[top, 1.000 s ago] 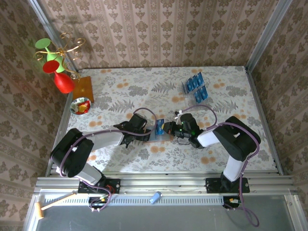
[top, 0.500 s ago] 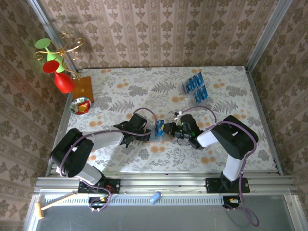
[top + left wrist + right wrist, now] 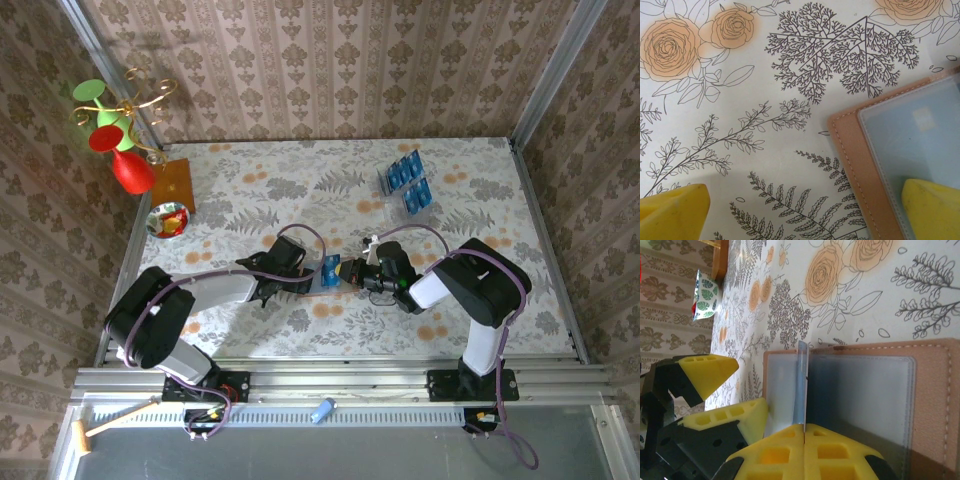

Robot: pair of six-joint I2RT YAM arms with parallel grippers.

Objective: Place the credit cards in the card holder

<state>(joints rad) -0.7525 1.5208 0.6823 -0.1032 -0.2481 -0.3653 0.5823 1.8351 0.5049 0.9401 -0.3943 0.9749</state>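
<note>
Right hand point(image 3: 804, 429) nearly still, thin card point(image 3: 801, 385), stitched wallet point(image 3: 934, 390)

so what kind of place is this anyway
Probably a robot test booth dressed up as a home: patterned wallpaper hung inside a metal frame, a floral tablecloth, and a left arm and right arm bolted to a rail at the table's near edge.
</note>
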